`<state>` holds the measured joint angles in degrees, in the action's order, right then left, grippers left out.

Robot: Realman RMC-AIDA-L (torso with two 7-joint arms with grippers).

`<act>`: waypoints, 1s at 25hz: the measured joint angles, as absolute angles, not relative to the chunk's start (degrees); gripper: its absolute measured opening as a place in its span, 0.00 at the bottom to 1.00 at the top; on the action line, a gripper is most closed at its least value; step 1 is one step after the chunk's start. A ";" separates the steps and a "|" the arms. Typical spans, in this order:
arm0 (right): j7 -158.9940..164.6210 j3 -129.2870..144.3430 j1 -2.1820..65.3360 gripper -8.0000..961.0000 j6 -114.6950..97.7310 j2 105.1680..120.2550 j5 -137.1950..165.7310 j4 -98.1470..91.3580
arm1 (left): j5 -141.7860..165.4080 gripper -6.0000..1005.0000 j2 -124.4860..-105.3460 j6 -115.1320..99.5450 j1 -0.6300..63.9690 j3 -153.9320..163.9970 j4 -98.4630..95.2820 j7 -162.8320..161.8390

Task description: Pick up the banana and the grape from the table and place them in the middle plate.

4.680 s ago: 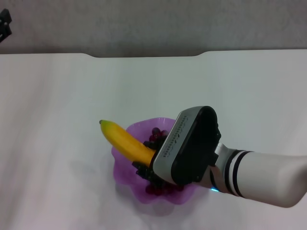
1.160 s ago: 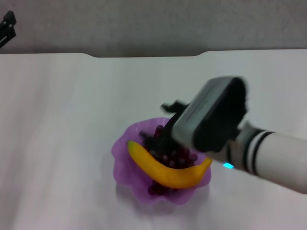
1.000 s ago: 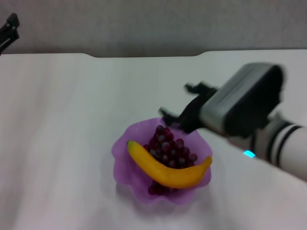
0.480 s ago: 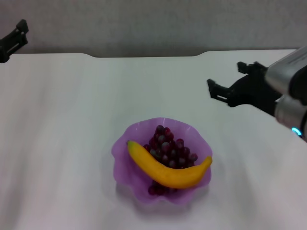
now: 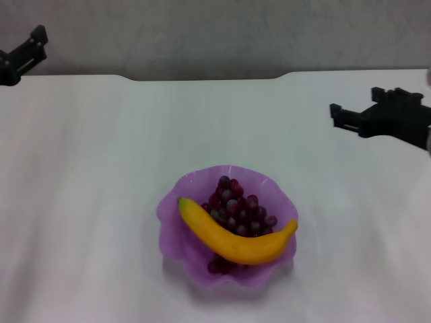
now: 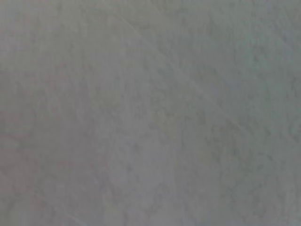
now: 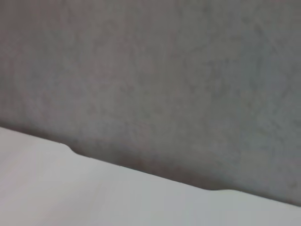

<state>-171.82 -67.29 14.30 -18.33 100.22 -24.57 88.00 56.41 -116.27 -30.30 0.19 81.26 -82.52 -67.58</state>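
The banana (image 5: 236,239) is being carried by the middle plate (image 5: 174,232), lying across its near half with the green tip toward the robot's left and the other end resting at the scalloped rim on the right. The grape (image 5: 237,206) bunch is being held in the same plate, just behind the banana and partly beneath it, with a few berries showing at the near rim. Both fruits are lying inside the plate, so the placing step is judged to be finished and the task close to complete; nothing further is being called for beyond the arms being kept away from the plate.

Farther back, on the right side of the table (image 5: 94,168), the right gripper (image 5: 355,110) is being held above the white surface, well apart from the plate. Its fingers (image 5: 343,116) are being shown spread, with nothing gripped or touched. Its wrist view is taking in only the table's notched far edge and the grey wall.

At the far left corner, the left gripper (image 5: 23,55) is being kept parked near the table's edge; whether its fingers are spread or closed cannot be told.
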 joint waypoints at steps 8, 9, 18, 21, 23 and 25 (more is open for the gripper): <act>-171.83 -70.65 12.65 0.89 -16.17 99.36 -27.88 84.73 | 65.40 0.87 -116.20 -30.46 1.60 80.28 -82.52 -76.69; -171.83 -71.41 12.00 0.89 -15.60 99.76 -27.65 84.33 | 66.64 0.87 -116.19 -30.50 1.83 80.14 -82.52 -77.88; -171.83 -81.87 0.47 0.89 -5.53 109.20 -16.21 81.42 | 72.28 0.87 -116.19 -30.64 2.96 79.01 -81.74 -84.63; -171.64 -84.72 -2.01 0.89 -3.78 112.82 -11.21 79.99 | 72.30 0.87 -116.19 -30.70 2.83 78.98 -81.66 -84.81; -171.45 -84.66 -3.17 0.89 -0.42 114.21 -9.50 77.83 | 72.31 0.87 -116.19 -30.71 2.68 79.04 -81.36 -84.91; -171.42 -84.09 -3.39 0.89 0.88 114.33 -9.09 77.14 | 72.33 0.87 -116.19 -30.72 2.64 79.26 -80.81 -84.91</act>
